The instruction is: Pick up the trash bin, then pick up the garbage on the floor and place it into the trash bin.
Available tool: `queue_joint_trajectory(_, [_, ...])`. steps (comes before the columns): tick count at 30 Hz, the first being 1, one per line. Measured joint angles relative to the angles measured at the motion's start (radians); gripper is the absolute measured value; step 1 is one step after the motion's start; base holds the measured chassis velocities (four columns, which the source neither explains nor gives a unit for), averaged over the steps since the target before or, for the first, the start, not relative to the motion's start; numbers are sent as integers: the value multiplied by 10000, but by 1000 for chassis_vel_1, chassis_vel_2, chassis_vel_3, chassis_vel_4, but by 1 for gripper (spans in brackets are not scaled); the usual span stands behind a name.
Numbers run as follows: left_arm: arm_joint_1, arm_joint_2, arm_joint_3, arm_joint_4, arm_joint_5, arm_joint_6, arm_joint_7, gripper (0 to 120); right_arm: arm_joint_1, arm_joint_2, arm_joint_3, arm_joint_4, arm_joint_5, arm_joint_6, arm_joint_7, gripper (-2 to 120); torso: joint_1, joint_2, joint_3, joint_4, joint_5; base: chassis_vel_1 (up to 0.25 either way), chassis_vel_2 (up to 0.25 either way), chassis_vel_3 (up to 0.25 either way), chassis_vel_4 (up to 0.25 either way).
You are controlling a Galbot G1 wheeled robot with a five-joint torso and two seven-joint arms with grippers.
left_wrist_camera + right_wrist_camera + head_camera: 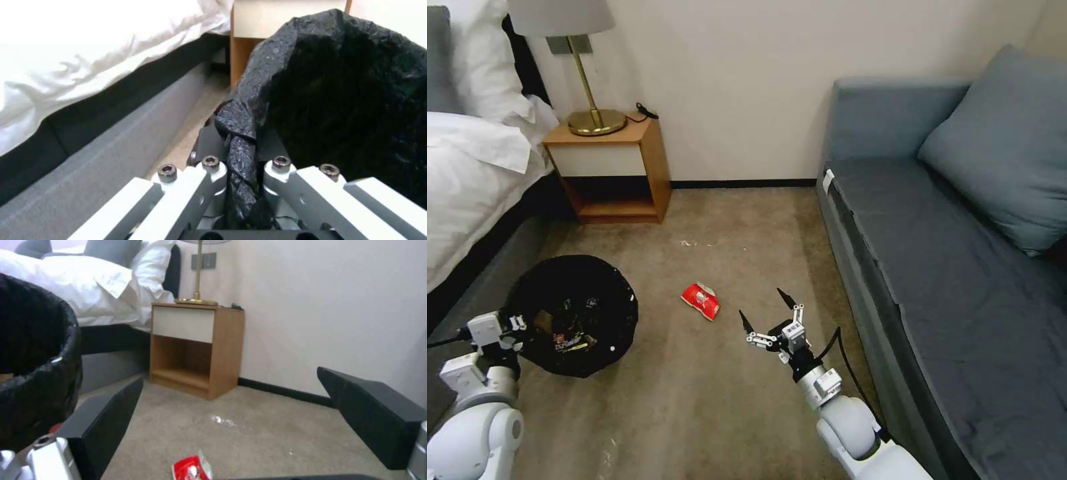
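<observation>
The trash bin (570,313), lined with a crinkly black bag, is at the left over the carpet, with some litter inside. My left gripper (514,325) is shut on its near rim. In the left wrist view the fingers (209,166) pinch the folded bag edge of the bin (347,100). The garbage on the floor is a red snack packet (700,301), lying between the bin and my right gripper (762,307). That gripper hangs open just right of the packet. In the right wrist view the packet (192,468) lies low between the spread pads (102,420), with the bin (35,356) beside it.
A wooden nightstand (614,167) with a brass lamp (590,120) stands against the back wall. The bed (467,173) runs along the left and a grey sofa (934,267) along the right. A small pale scrap (694,243) lies on the carpet near the nightstand.
</observation>
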Motion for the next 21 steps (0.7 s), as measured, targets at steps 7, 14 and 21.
queue_joint_trajectory(7, [-29, 69, -13, 50, -15, -1, -2, 5, 235, 36, -83, -149, 87, -23, -120, 100, 0, 0, 1, 0, 0, -39, 33, 37, -44])
queue_joint_trajectory(14, [-144, 135, -8, 240, -38, -1, -8, 5, 460, 119, -162, -308, 157, -38, -185, 100, 0, 0, 1, 0, -2, -95, 85, 85, -90])
queue_joint_trajectory(21, [-221, 145, 16, 297, -42, -1, -14, 5, 533, 114, -168, -377, 204, -38, -251, 100, -1, 1, 1, 0, -2, -71, 85, 67, -72])
